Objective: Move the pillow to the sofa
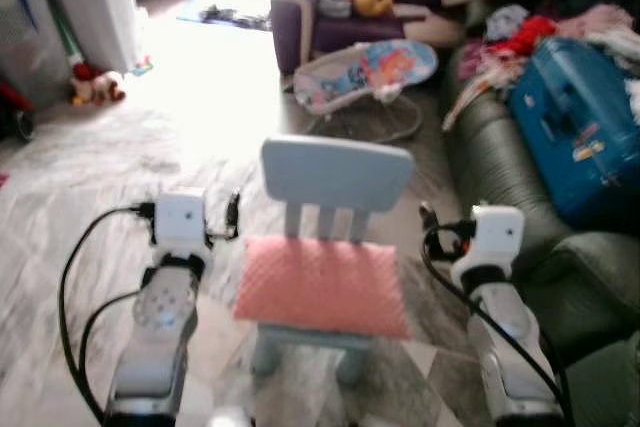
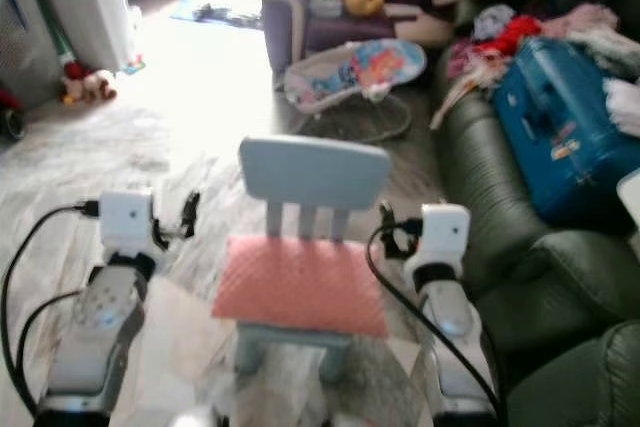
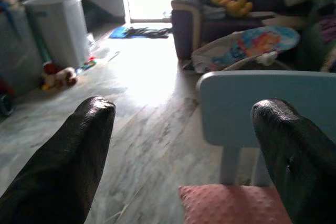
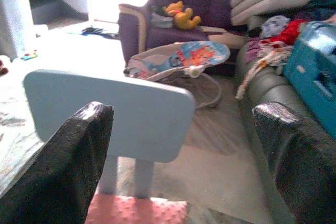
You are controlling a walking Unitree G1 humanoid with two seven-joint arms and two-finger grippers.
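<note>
A pink dimpled pillow (image 1: pixel 322 285) lies flat on the seat of a small light-blue child's chair (image 1: pixel 337 172) right in front of me. My left arm (image 1: pixel 165 307) reaches forward on the chair's left and my right arm (image 1: pixel 500 297) on its right, both at about backrest height. In the left wrist view my left gripper (image 3: pixel 184 111) is open, with a corner of the pillow (image 3: pixel 231 205) low between its fingers. My right gripper (image 4: pixel 184 114) is open too, facing the chair's backrest (image 4: pixel 113 114) and the pillow's edge (image 4: pixel 136 209). Neither gripper touches the pillow.
A dark green sofa (image 1: pixel 500 162) runs along the right, carrying a blue suitcase (image 1: pixel 575 127) and piled clothes (image 1: pixel 530 32). Beyond the chair stand a baby bouncer (image 1: pixel 365 72) and a purple armchair (image 1: pixel 330 22). A white laundry hamper and a soft toy (image 1: pixel 95 87) are far left.
</note>
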